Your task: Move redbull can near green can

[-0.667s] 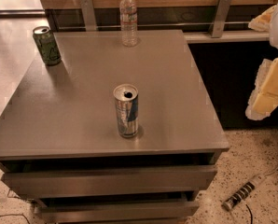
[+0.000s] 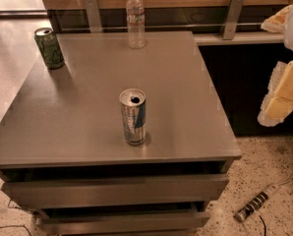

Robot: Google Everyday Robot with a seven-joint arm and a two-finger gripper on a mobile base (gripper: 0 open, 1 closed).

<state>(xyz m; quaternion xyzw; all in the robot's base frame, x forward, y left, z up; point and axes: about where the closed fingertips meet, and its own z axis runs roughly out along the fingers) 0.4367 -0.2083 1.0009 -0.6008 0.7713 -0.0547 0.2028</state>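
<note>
Camera view. We see the redbull can (image 2: 133, 117) standing upright at the lower middle of the frame, on the front part of the counter (image 2: 186, 82), with its open top facing up. The gripper (image 2: 284, 80) hangs at the right edge of the frame, beyond the counter's right side and well apart from the can. It has hold of nothing, and it is fully open. From the gripper, the can lies to the left and slightly lower in the frame, and its long axis is vertical. The green can (image 2: 49, 47) stands upright at the upper left corner of the counter, well apart from the redbull can. We judge that the coming reach runs leftward, and the carry then runs diagonally to the upper left. A clear bottle (image 2: 135, 19) stands at the counter's far edge.
</note>
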